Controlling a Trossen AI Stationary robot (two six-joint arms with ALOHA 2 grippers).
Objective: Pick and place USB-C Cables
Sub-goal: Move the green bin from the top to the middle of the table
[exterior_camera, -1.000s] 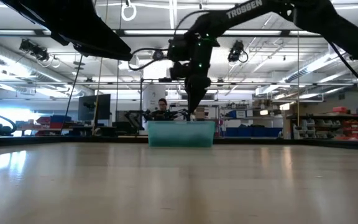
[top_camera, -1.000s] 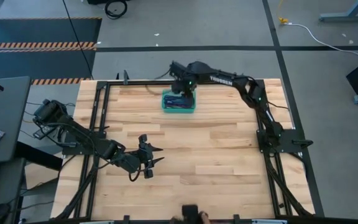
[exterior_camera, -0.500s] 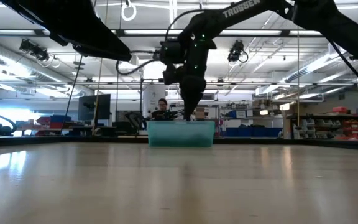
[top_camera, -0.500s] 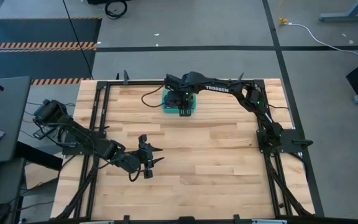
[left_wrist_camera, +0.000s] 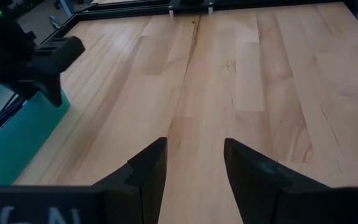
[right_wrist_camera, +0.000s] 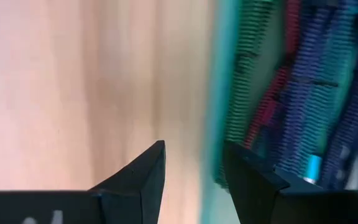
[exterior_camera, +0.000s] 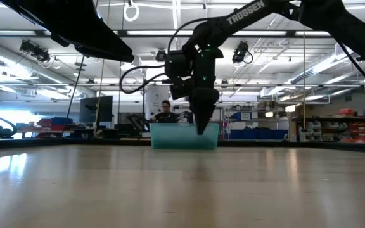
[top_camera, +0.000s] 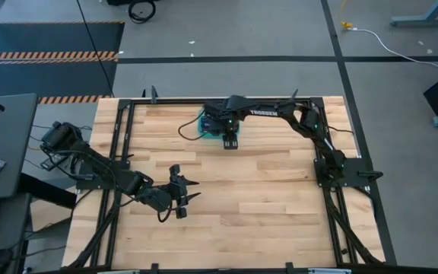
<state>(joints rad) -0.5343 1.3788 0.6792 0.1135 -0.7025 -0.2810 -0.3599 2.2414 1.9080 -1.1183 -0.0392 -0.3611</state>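
counter (top_camera: 265, 190): pale wood planks, smooth satin sheen. tray (left_wrist_camera: 17, 140): teal plastic, matt. cables (right_wrist_camera: 316, 93): ribbed braided-looking sheath. right claw (right_wrist_camera: 191, 177) fingers: matt black plastic.

Dark jointed arms (top_camera: 280, 113), white "TROSSEN" lettering, black cables.

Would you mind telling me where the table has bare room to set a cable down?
The wood between the teal tray and the left gripper is bare, and so is the stretch toward the right arm's base. It is crowded at the tray, where the USB-C cables lie bundled inside and the right gripper hovers, open, at its edge.
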